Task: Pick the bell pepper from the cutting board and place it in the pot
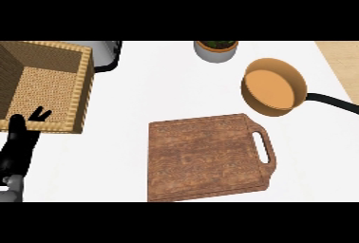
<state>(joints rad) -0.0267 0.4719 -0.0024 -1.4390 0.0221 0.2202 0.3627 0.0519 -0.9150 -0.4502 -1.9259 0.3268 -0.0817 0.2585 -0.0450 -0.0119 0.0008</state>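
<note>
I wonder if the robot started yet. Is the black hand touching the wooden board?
Apart. The head view shows bare white counter between the left hand at the lower left and the cutting board.

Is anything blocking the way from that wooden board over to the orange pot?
Nothing visible does: only white counter lies between the cutting board and the pot to its upper right. No bell pepper shows on the board, though. The left hand rests open at the view's left edge.

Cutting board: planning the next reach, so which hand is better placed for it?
Left, tentatively: the left hand, open at the view's left edge, is the only one showing. The pot lies right of the cutting board, favouring the unseen right hand.
</note>
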